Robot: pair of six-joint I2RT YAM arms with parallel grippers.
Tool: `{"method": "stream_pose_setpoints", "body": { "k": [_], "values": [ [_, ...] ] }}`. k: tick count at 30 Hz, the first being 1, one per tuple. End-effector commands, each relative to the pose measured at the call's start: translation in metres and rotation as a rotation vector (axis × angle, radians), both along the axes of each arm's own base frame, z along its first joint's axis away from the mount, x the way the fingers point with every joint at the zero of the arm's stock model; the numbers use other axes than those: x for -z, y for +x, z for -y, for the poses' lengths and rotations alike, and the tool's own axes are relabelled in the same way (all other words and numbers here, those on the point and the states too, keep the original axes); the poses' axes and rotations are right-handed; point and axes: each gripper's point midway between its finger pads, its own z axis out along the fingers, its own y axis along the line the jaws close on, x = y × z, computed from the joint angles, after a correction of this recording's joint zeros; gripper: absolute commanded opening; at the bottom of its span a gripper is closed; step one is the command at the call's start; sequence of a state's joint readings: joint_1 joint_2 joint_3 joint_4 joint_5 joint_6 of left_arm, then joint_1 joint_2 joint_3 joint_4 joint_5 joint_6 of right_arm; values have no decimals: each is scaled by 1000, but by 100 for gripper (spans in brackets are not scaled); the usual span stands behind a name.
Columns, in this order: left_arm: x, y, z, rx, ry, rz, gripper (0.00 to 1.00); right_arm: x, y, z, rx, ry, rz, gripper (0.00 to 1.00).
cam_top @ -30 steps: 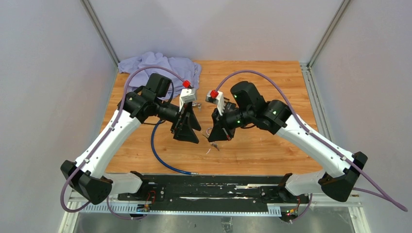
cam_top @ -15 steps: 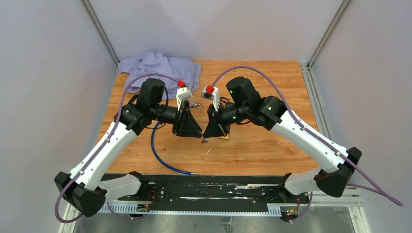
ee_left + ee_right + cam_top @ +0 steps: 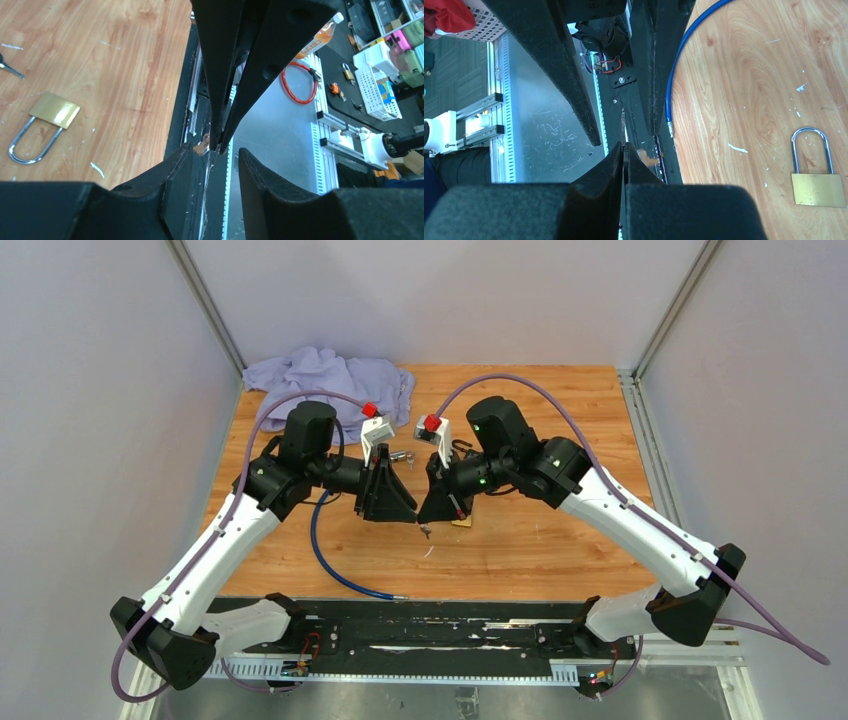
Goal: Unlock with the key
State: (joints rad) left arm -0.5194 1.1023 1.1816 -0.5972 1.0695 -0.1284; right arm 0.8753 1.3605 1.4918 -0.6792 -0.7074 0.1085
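1. key [image 3: 202,148] hangs above the wooden surface [image 3: 560,420], pinched at the tips of the right pincer [image 3: 623,152], its thin blade sticking out past the fingertips.
2. right pincer is pressed together on the key.
3. left pincer [image 3: 215,155] meets it tip to tip, its fingers apart on either side of the key and seemingly not touching it.
4. brass padlock [image 3: 817,187] lies flat on the surface near the right pincer, apart from the key, with both legs of its shackle seated in the body.
5. blue cable [image 3: 318,540] curves over the surface below the left arm; a crumpled purple cloth [image 3: 330,375] lies at the far left corner.
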Motion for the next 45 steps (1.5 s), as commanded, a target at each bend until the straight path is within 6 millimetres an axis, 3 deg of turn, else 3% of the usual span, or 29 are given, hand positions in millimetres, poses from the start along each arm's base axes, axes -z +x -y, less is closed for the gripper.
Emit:
{"method": "stream_pose_setpoints", "body": {
  "k": [1,5,9,16,19,21,24,29,33,37,45],
  "values": [
    [-5,-5,-3,14,3,24,44,-15,-5,-2,-22,31,21,1],
    [-8,-4,-2,15,-5,27,34,-15,-5,-3,-23,30,19,1],
    [-9,-1,-1,9,-2,32,17,-14,-5,-3,-27,30,17,1],
    [-8,2,-1,-8,4,25,13,-14,-6,-4,-33,24,19,1],
    [-8,5,-1,-31,13,30,1,-15,-6,-4,-32,25,21,1],
    [-6,8,-2,-51,27,35,0,-14,-3,-4,-21,22,26,1],
    [-7,11,-3,-76,32,34,0,-16,-2,-5,-3,44,32,18],
    [-19,19,-3,-122,-7,-4,0,-28,3,-4,50,151,9,31],
    [-26,25,-4,-142,-58,-35,0,-44,12,4,109,285,-20,37],
    [-35,28,-5,-157,-111,-75,0,-43,25,11,188,383,-71,41],
    [-45,26,-4,-155,-144,-92,0,-59,36,5,212,526,-97,43]
  ]
}}
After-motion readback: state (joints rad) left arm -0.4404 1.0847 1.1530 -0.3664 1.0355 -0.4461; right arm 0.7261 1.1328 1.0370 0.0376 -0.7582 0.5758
